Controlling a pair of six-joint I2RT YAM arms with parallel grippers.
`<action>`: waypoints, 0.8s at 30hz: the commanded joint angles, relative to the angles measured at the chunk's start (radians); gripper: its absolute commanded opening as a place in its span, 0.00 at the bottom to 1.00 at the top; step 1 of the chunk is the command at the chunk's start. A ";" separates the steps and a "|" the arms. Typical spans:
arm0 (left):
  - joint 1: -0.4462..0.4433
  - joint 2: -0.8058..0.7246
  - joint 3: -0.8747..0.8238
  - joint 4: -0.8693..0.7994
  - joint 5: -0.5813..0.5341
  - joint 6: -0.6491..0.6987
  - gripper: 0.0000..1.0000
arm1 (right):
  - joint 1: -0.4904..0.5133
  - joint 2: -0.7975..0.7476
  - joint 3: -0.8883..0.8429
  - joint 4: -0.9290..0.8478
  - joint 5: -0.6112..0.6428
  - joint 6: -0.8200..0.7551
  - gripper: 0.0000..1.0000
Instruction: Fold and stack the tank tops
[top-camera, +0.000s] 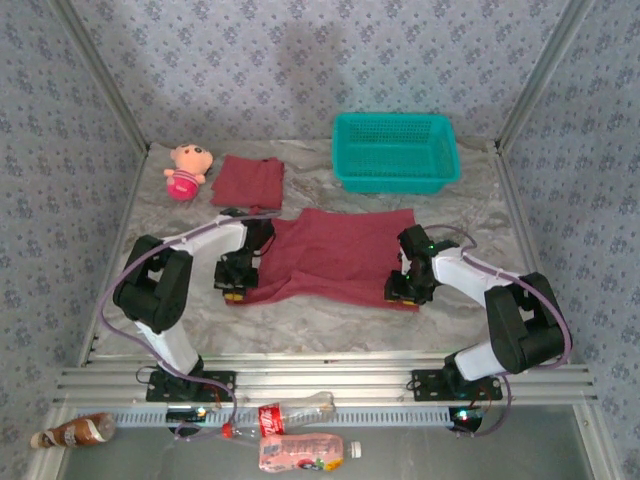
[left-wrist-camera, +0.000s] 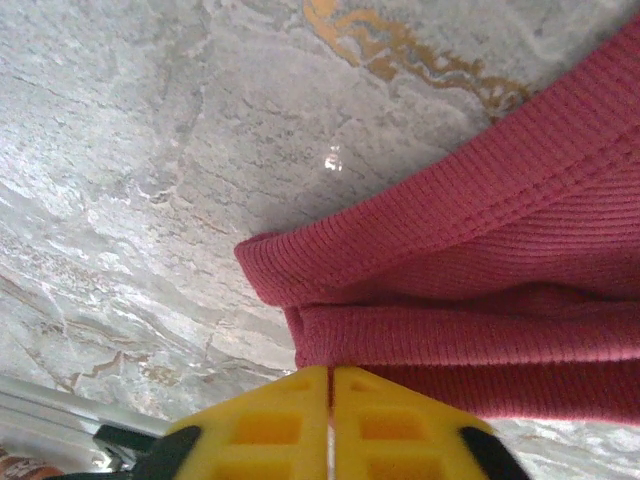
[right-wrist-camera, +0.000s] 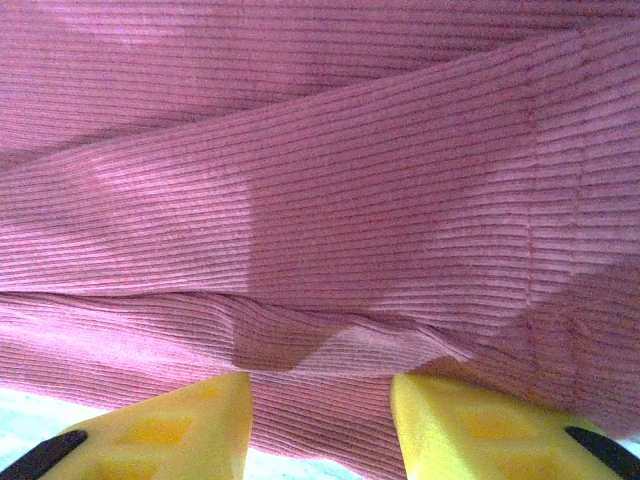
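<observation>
**Top view:** a maroon spread tank top (top-camera: 340, 255) lies flat at the centre of the marble-patterned worktop (top-camera: 330, 325). A folded tank top (top-camera: 248, 182) sits off its 11 o'clock corner, just beside a pink plush doll (top-camera: 187, 170). A teal basket (top-camera: 396, 150) stands at 1 o'clock, close by. The left arm (top-camera: 190, 262) reaches the garment's 8 o'clock corner and the right arm (top-camera: 480, 285) its 4 o'clock corner. Bottles (top-camera: 300, 452) lie beyond the rail at 6 o'clock.

**Left wrist:** the yellow left jaws are pressed together on the doubled, ribbed hem of that corner, with gold-veined stone from 9 to 12 o'clock.

**Right wrist:** the right jaws stand apart, astride the cloth's near edge, with a small wrinkle between them.
</observation>
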 joint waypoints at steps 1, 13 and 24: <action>0.020 0.010 0.056 -0.064 -0.031 0.055 0.00 | -0.013 0.022 -0.028 -0.020 0.040 -0.028 0.45; 0.148 0.173 0.360 -0.178 0.038 0.186 0.00 | -0.027 0.025 -0.022 -0.045 0.032 -0.047 0.44; 0.176 0.337 0.422 -0.121 0.016 0.205 0.01 | -0.045 -0.014 -0.004 -0.077 0.026 -0.058 0.44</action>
